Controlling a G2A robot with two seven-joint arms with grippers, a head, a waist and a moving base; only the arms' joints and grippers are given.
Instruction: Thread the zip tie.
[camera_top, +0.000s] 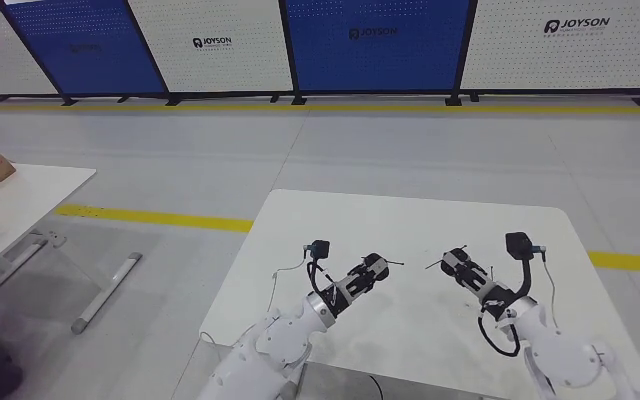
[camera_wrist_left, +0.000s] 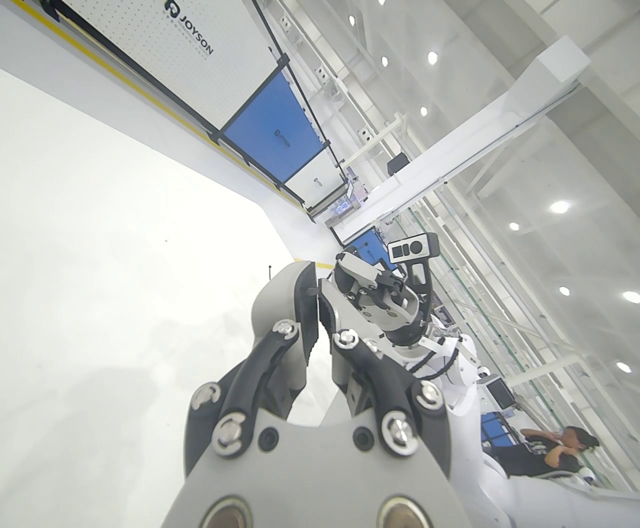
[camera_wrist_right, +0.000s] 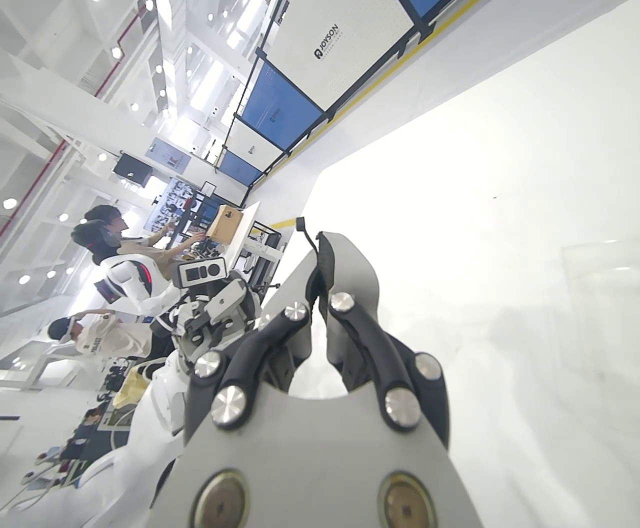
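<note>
Between the closed fingers of the right gripper (camera_wrist_right: 320, 242) sits the zip tie (camera_wrist_right: 300, 223), pinched tight; its small square head pokes out just past the fingertips, and the black strap runs back down between the ribbed pads; over to the left gripper (camera_wrist_left: 314, 280) now, and that one is squeezed narrow too, pads all but meeting, clamped on a thin black strip (camera_wrist_left: 270, 272) whose tip peeks out beside one finger; it looks like a zip tie's tail, though it is too slim from here to say whether it belongs to the same tie; seen from above, the two grippers face each other nose to nose, near but apart, both over the near half of the white table (camera_top: 420, 215); thin black ends stick out of each, the left's pointing towards the right gripper, the right's jutting out on either side of its fingers; each wrist camera catches the other arm's gripper farther off, turned towards it; wider out, grey floor (camera_top: 300, 150) surrounds the table, crossed by a yellow line (camera_top: 150, 215); a second white table (camera_top: 40, 190) sits at the left edge of the top view, well apart; along the back stands a row of blue and white panels (camera_top: 380, 40).
</note>
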